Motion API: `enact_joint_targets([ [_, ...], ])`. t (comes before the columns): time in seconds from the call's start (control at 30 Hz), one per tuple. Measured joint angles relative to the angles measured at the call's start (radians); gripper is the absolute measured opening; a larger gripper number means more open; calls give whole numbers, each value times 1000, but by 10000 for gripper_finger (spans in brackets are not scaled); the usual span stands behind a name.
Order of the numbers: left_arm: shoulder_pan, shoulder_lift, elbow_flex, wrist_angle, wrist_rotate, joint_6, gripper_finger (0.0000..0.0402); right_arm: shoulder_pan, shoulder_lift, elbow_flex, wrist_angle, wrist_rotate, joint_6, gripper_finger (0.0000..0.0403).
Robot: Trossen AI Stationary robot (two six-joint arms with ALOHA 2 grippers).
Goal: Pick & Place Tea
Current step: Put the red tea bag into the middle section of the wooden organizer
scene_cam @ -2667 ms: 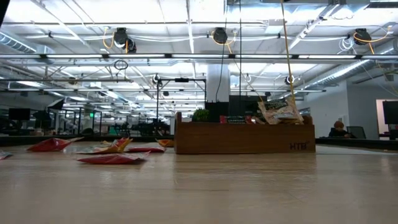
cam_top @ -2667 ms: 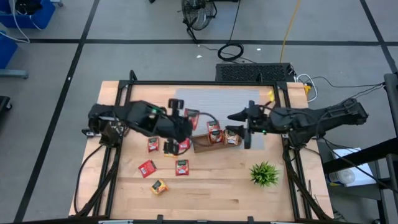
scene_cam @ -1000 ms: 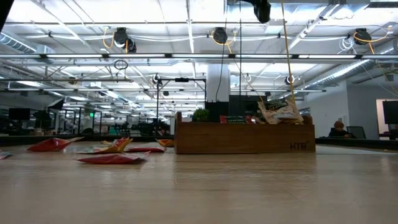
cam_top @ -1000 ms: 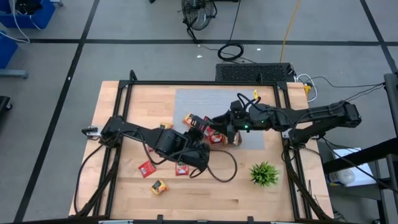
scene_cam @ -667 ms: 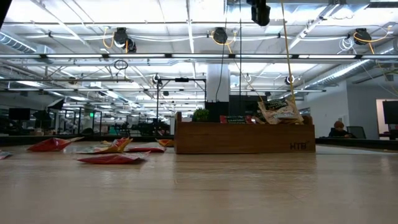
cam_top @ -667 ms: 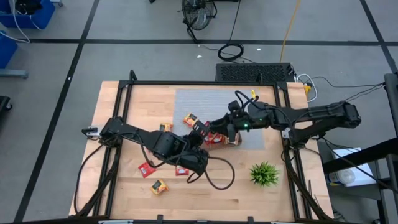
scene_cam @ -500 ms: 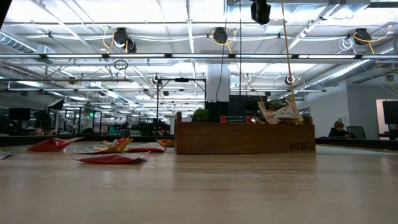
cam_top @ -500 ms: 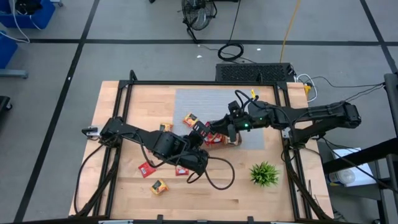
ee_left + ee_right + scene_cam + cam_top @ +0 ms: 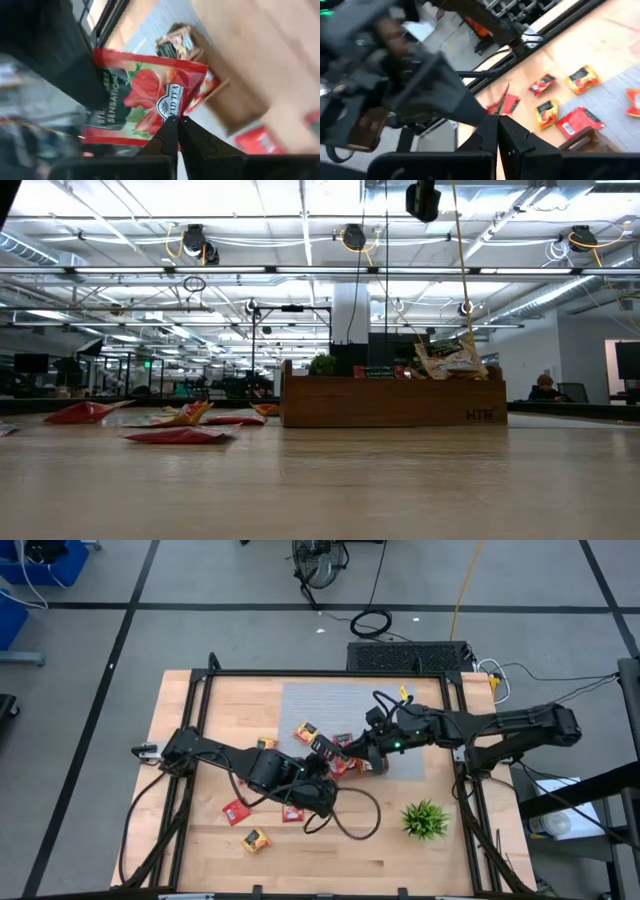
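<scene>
Red strawberry tea sachet (image 9: 145, 97), centre of left wrist view: partial white lettering "AD TEA". Wooden tray (image 9: 393, 402), low view, lower right front: "HTE".

Both arms matte black, segmented, six-joint links. Left arm (image 9: 215, 753): slim tubular link, bulkier boxy wrist block, black cable looping loose off wrist. Right arm (image 9: 510, 727): same build, thicker housing at base end, black cable arcing over wrist, small green status LED (image 9: 397, 747) on wrist block. Left gripper (image 9: 176, 131) and right gripper (image 9: 495, 131): two flat black wedge fingers tapering to points, stepped notches on outer edges, mounted on straight black crossbar.
</scene>
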Motion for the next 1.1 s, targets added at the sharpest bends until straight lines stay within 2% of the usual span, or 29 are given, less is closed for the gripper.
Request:
enact_joint_targets([
  [0.17, 32, 0, 0, -5, 195, -239, 51, -42, -26, 0, 2, -68, -38, 0],
  [0.3, 57, 0, 0, -10, 299, -409, 86, -85, -31, 1, -5, -141, -67, 0],
  [0.43, 89, -10, 0, -12, 472, -516, 129, -120, -32, 16, -38, -193, -134, 0],
  [0.5, 104, -25, 0, -4, 514, -561, 151, -140, -31, 33, -66, -211, -169, 0],
  [0.67, 127, -82, 0, 36, 530, -597, 193, -191, -30, 119, -243, -221, -295, 0],
  [0.83, 149, -156, 0, 119, 520, -604, 212, -235, -13, 206, -390, -219, -404, 0],
  [1.1, 161, -290, 0, 321, 496, -567, 214, -256, 18, 282, -421, -219, -508, 0],
])
